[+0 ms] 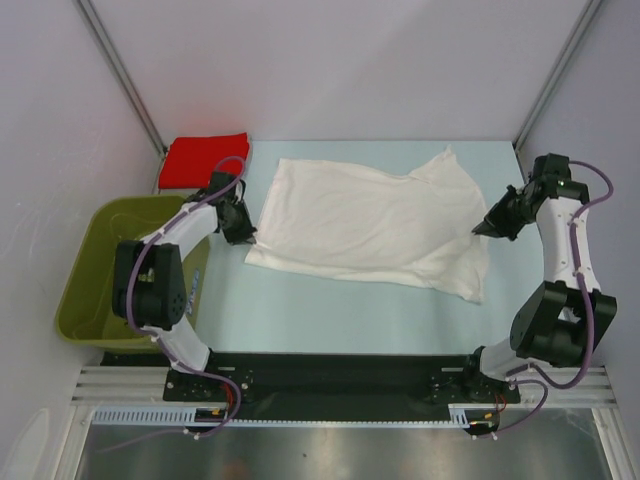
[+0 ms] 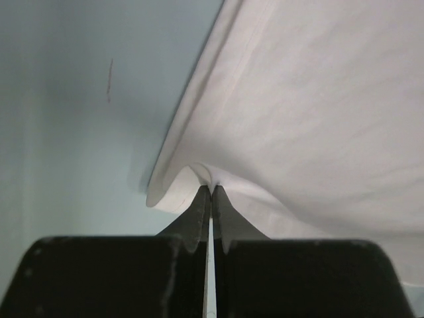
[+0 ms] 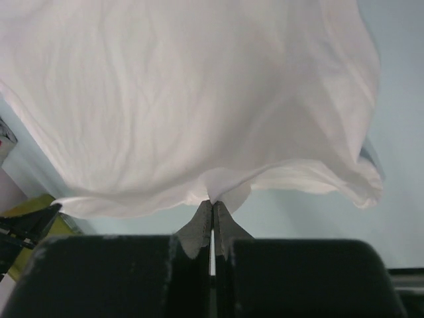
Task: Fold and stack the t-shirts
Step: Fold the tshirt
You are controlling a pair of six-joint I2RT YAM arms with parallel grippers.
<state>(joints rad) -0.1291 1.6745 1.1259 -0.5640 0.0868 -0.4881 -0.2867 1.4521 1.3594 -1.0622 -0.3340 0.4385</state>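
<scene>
The white t-shirt (image 1: 370, 222) lies spread across the middle of the pale blue table, plain side up. My left gripper (image 1: 243, 233) is shut on its left edge; the left wrist view shows the hem (image 2: 199, 173) pinched between the fingertips. My right gripper (image 1: 483, 228) is shut on its right edge, with a pinch of white cloth (image 3: 218, 185) held at the fingertips and lifted a little. The red t-shirt (image 1: 203, 159) lies folded at the far left corner of the table.
An olive-green plastic basket (image 1: 90, 275) stands at the left of the table, beside the left arm. White walls with metal posts (image 1: 125, 75) close the back and sides. The arm bases sit on a black rail (image 1: 330, 375) at the near edge.
</scene>
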